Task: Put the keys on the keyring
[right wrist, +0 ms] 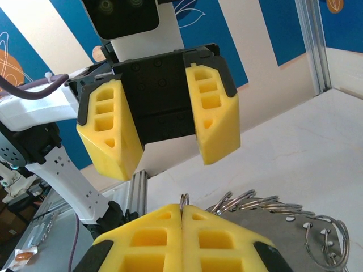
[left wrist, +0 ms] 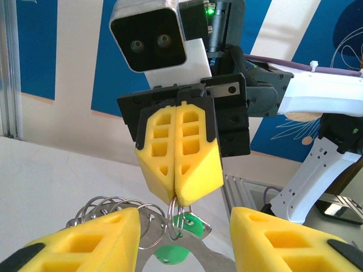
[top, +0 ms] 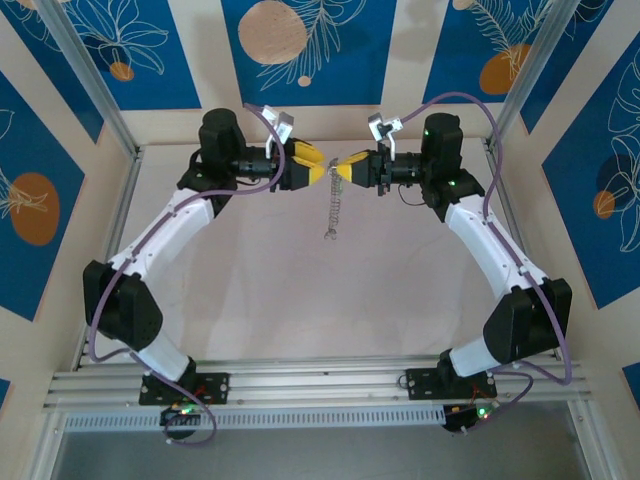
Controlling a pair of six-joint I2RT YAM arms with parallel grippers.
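While keyring (left wrist: pixel 113 204) is pinched by right hand (left wrist: pixel 177 198), left hand (right wrist: pixel 168 162), half-open & empty, should be closed on green key (left wrist: pixel 169 253) w/o tugging.

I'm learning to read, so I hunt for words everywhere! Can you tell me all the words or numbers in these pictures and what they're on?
None: no word, number or brand can be read anywhere.
The blue wall panels carry only leaf and circle drawings.
The yellow fingers of the left gripper and right gripper, the keyring and the green key bear no print.
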